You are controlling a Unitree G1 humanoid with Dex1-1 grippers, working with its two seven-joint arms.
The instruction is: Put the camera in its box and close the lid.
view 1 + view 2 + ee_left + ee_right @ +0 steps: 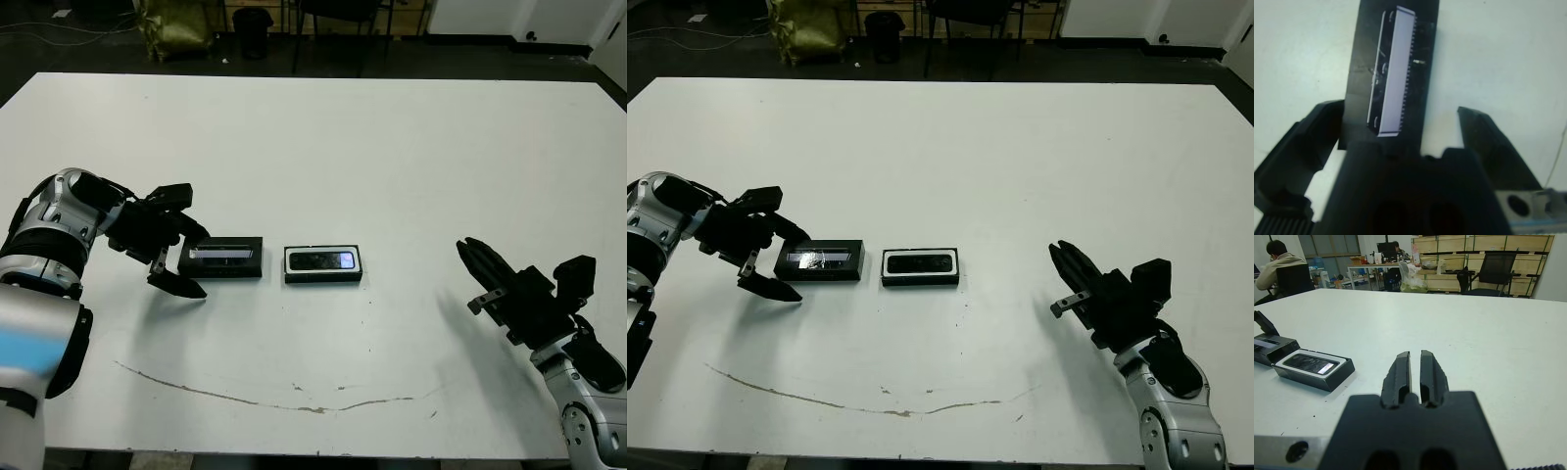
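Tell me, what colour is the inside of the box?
White; the box lining frames the black camera, clearest in the left eye view.

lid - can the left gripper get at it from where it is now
Probably yes. The left gripper is open with the lid's near end between its fingers, and nothing lies between them; the box sits apart on the lid's far side.

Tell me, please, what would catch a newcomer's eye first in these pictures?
Two small black items side by side near the middle of the white table: the box with the camera already lying in it, and to its left the lid with its silvery strip. The open left claw sits at the lid's left end, while the shut right claw hangs far off right.
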